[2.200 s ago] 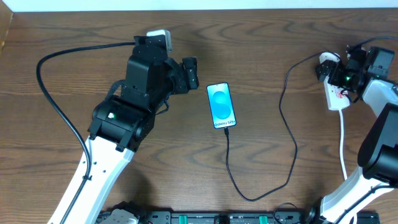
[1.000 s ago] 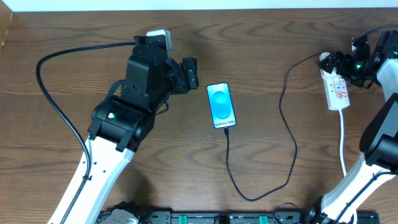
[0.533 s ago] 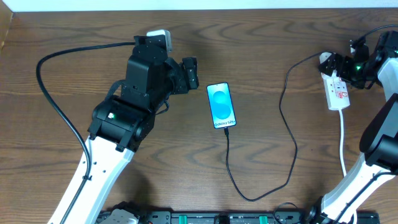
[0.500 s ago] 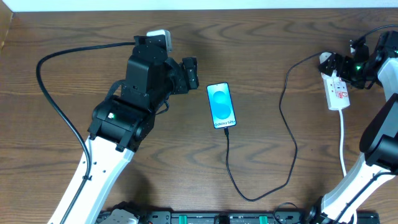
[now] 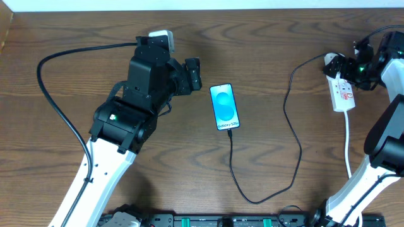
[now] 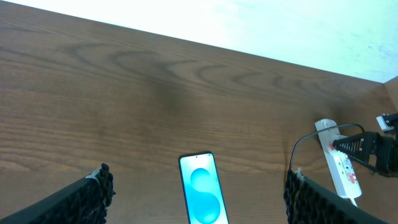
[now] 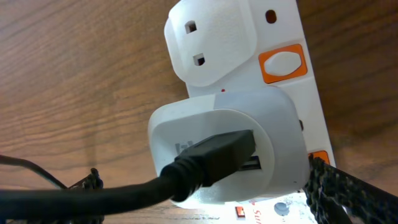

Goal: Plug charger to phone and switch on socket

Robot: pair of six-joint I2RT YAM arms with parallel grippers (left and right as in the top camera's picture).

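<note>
The phone (image 5: 225,106) lies screen-up at the table's middle and also shows in the left wrist view (image 6: 203,198). The thin black charger cable (image 5: 291,145) runs from the phone's near end, loops toward the front, and rises to a white adapter (image 7: 224,143) plugged into the socket strip (image 5: 343,94). My right gripper (image 5: 348,66) is open over the strip's far end, with its fingers (image 7: 208,199) either side of the adapter. An orange switch (image 7: 283,62) sits beside the adapter. My left gripper (image 5: 192,74) is open and empty, just left of the phone.
The strip's white cord (image 5: 348,145) runs toward the front right. A thick black robot cable (image 5: 57,107) loops at the left. The table's far edge meets a white wall (image 6: 261,25).
Since the oldest frame my right gripper has moved toward the strip's far end. It has barely shifted in the last half second. The left arm, phone and cable are unchanged.
</note>
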